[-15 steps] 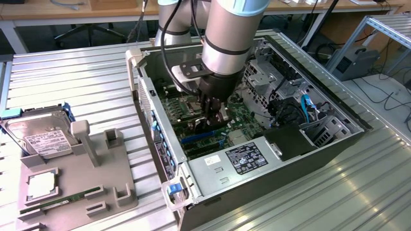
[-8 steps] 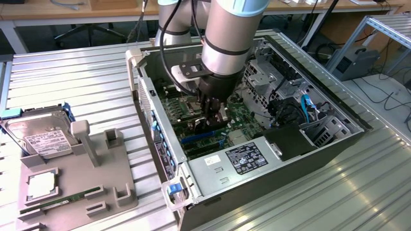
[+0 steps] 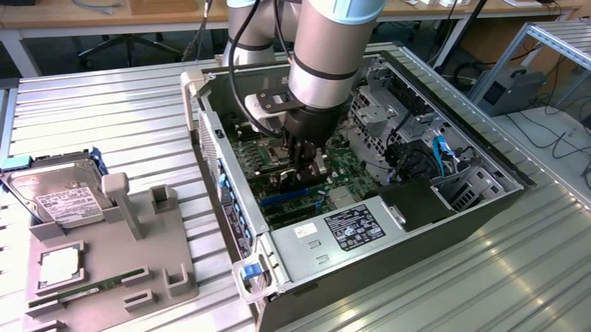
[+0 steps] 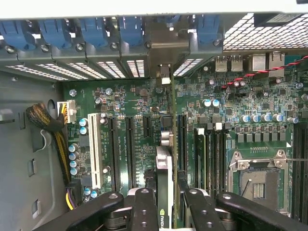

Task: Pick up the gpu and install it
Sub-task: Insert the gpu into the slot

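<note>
My gripper (image 3: pixel 305 164) is lowered into the open computer case (image 3: pixel 480 155), over the green motherboard (image 3: pixel 347 169). It is opening around the gpu (image 3: pixel 312 177), which stands on edge below the wrist. In the wrist view the gpu (image 4: pixel 166 163) runs edge-on between the two black fingers (image 4: pixel 144 209), and my gripper (image 4: pixel 167 211) is letting go of its sides. The card lies along a black expansion slot (image 4: pixel 182 144), and its silver bracket end (image 4: pixel 163 45) reaches the case's rear slot openings. Whether the card sits fully in the slot I cannot tell.
A grey fixture (image 3: pixel 138 235) on the exterior view's left carries a hard drive (image 3: pixel 55 197) and a green memory stick (image 3: pixel 88 287). Inside the case are a power supply (image 3: pixel 356 228), drive cages (image 3: pixel 378 117), a white slot (image 4: pixel 94 149), a CPU socket (image 4: pixel 260 185) and blue retention clips (image 4: pixel 57 31).
</note>
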### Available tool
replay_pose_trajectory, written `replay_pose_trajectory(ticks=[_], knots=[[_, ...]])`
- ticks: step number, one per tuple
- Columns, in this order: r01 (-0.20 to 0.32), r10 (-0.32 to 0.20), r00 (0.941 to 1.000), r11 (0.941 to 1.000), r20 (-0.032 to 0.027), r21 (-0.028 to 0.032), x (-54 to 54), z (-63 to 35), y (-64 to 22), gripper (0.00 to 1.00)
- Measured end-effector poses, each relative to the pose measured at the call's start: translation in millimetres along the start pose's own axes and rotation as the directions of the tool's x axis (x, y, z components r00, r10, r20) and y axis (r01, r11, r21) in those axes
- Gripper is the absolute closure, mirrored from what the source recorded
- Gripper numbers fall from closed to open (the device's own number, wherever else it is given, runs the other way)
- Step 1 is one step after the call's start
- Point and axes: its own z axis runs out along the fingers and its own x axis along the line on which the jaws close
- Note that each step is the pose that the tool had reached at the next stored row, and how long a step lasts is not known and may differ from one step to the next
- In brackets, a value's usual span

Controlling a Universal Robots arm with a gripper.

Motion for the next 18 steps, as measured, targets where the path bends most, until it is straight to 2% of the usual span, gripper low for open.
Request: replay_pose_trajectory(ticks=[6, 9, 12, 15, 18], knots=[[0.0, 0.0, 1.0, 1.0, 0.0, -0.0025, 0.0, 0.0, -0.1, 0.73], [0.0, 0.0, 1.0, 0.9999, 0.0, -0.0101, 0.0, 0.1, -1.1, 0.73], [0.0, 0.0, 1.0, 0.9999, -0.0002, -0.0125, 0.0, 0.0, -1.6, 0.73], [0.0, 0.0, 1.0, 0.9998, -0.0005, -0.018, -0.1, 0.0, -4.2, 0.73], [-0.001, 0.001, 1.0, 0.9998, -0.0005, -0.0188, -0.2, 0.0, -4.4, 0.73]])
